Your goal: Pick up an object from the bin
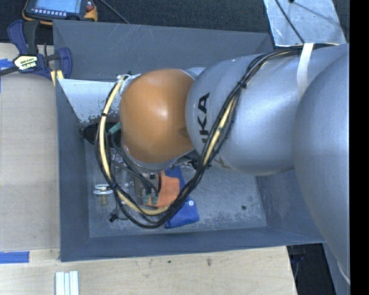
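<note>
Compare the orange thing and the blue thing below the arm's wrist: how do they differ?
The orange thing is orange, the blue thing deep blue. The blue thing lies nearer the bin's front wall; the orange thing sits further in, under the wrist. Cables cross the orange thing; the blue thing shows more fully. Both are small and lie side by side on the bin floor.

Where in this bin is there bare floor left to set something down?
The floor is bare toward the view's right, between the blue piece and the bin's wall, below the arm. Crowded under the orange cover: an orange piece, the blue piece and a small metal piece lie close together.
</note>
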`<state>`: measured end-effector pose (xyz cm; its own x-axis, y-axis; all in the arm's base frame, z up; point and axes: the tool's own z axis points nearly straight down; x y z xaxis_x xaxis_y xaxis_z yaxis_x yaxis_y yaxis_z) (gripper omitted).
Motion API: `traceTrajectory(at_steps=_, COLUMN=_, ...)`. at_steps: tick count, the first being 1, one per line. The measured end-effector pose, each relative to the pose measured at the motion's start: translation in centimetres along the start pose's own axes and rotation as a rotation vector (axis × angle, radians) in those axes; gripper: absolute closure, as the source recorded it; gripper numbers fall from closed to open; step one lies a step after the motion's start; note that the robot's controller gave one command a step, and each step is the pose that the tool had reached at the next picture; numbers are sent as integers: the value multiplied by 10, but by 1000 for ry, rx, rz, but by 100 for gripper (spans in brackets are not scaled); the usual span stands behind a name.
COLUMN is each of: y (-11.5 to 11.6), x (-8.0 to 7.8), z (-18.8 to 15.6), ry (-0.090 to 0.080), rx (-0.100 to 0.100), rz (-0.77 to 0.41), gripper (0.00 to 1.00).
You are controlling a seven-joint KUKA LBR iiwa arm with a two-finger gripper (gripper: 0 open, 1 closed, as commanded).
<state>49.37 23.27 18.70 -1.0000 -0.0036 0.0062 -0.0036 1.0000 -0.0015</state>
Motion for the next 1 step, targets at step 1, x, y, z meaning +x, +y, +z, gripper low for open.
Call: traceTrajectory(at_steps=1, y=-1, x=-2, z=-5, ry=-8, rx=-3, rz=4, gripper=0)
